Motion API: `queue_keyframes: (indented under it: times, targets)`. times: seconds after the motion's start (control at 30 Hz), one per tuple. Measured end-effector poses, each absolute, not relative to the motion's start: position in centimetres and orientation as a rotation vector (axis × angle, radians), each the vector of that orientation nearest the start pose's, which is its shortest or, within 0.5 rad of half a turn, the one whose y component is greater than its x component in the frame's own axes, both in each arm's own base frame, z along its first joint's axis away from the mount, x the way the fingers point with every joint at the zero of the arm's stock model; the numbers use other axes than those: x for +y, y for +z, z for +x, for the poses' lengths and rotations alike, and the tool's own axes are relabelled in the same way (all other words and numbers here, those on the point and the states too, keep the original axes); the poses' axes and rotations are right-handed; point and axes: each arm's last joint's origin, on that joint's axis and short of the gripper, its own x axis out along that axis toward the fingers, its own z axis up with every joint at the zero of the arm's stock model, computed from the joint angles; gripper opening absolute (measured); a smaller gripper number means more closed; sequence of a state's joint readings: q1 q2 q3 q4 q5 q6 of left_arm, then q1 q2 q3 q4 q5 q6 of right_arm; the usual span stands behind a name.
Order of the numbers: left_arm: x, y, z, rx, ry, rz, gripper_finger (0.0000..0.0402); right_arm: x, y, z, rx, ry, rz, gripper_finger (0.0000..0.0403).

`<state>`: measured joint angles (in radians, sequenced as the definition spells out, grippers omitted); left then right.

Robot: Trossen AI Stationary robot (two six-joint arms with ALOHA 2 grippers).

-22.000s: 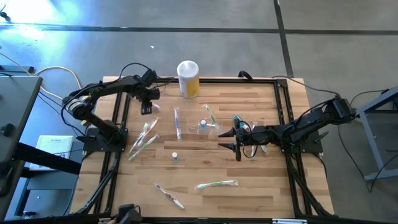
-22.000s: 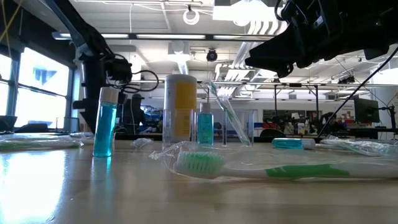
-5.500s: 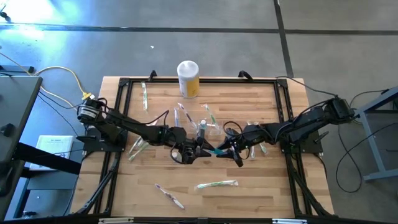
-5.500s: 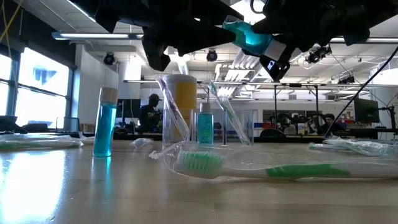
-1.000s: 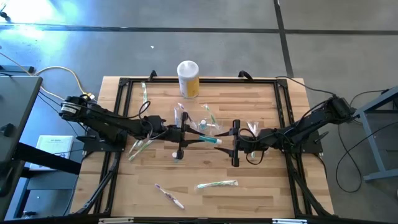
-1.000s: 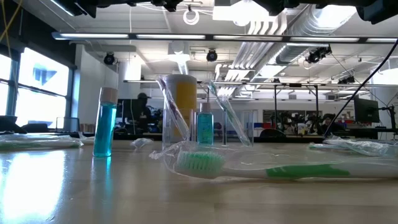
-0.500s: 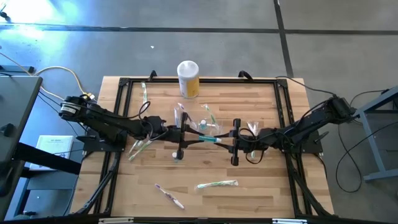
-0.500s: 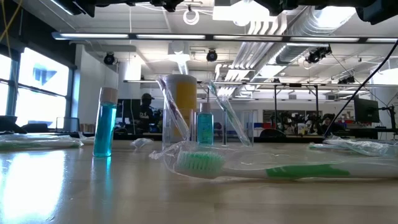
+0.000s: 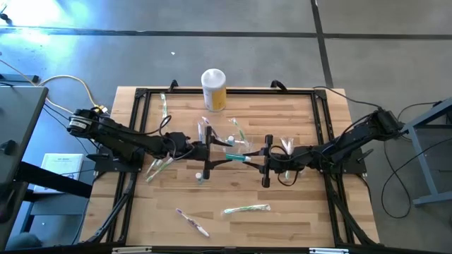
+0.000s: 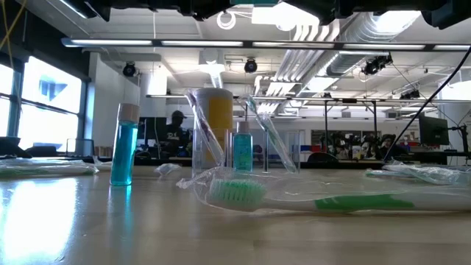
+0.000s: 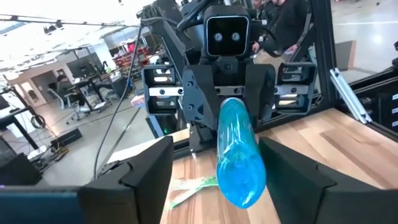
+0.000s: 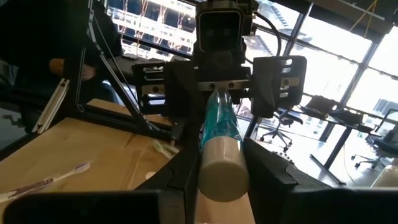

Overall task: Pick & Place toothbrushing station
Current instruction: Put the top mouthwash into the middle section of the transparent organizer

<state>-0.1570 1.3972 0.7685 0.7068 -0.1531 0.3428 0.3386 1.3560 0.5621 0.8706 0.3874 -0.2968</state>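
A small blue bottle (image 9: 236, 158) with a white cap hangs level above the middle of the table, between my two grippers, which face each other. My right gripper (image 12: 219, 180) is shut on its capped end. My left gripper (image 11: 221, 180) is open; its fingers stand wide on either side of the bottle's blue base (image 11: 239, 180) without touching it. The clear holder (image 9: 236, 144) stands on the table just behind them, with wrapped toothbrushes leaning in it. A second blue bottle (image 10: 124, 143) stands upright on the table. My right gripper pinches the bottle's white-capped end (image 12: 221, 163) between its two fingers. The fingers come level from the table's right side and lie along the bottle. The bottle is lifted clear and lies level, its blue base pointing at my left gripper.
A tall yellow canister (image 9: 214, 88) with a white top stands at the far edge. Wrapped toothbrushes lie about: green (image 9: 246, 209) and pink (image 9: 192, 222) near the front, others at the left (image 9: 162, 161) and right (image 9: 288, 148). A black frame (image 9: 321, 120) borders the table.
The blue bottle has sunk slightly between the two grippers: its edge now shows at the top of the low view, where it did not show before.
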Motion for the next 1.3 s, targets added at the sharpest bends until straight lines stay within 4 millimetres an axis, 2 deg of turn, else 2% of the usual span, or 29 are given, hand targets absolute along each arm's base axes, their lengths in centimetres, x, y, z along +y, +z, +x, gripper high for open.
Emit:
queue_keyframes:
  times: [0.23, 0.5, 0.67, 0.8, 0.97, 1.07, 1.3]
  targets:
    - [-4.3, 28.3, 29.5, -0.082, 0.072, 0.380, 0.0243, 7.9, 22.7, 26.1, 0.028, -0.096, -0.233, 0.0090]
    - [-3.6, 29.5, 26.7, 0.071, 0.101, 0.400, 0.0244, 7.7, 21.7, 25.4, 0.184, -0.097, -0.164, 0.0090]
    - [-3.1, 29.9, 24.2, 0.204, 0.106, 0.393, 0.0244, 7.2, 23.0, 25.4, 0.344, -0.157, -0.086, 0.0090]
    - [-2.8, 29.9, 22.6, 0.290, 0.104, 0.366, 0.0244, 6.7, 24.9, 26.0, 0.467, -0.186, -0.059, 0.0090]
    - [-2.6, 29.4, 21.2, 0.402, 0.094, 0.355, 0.0244, 5.1, 27.1, 27.2, 0.602, -0.225, 0.001, 0.0090]
    - [-2.5, 28.6, 20.8, 0.469, 0.091, 0.339, 0.0244, 4.0, 28.3, 28.2, 0.622, -0.240, 0.030, 0.0090]
    - [-2.4, 24.9, 20.2, 0.516, 0.114, 0.341, 0.0244, 1.4, 28.0, 30.9, 0.776, -0.202, 0.044, 0.0090]
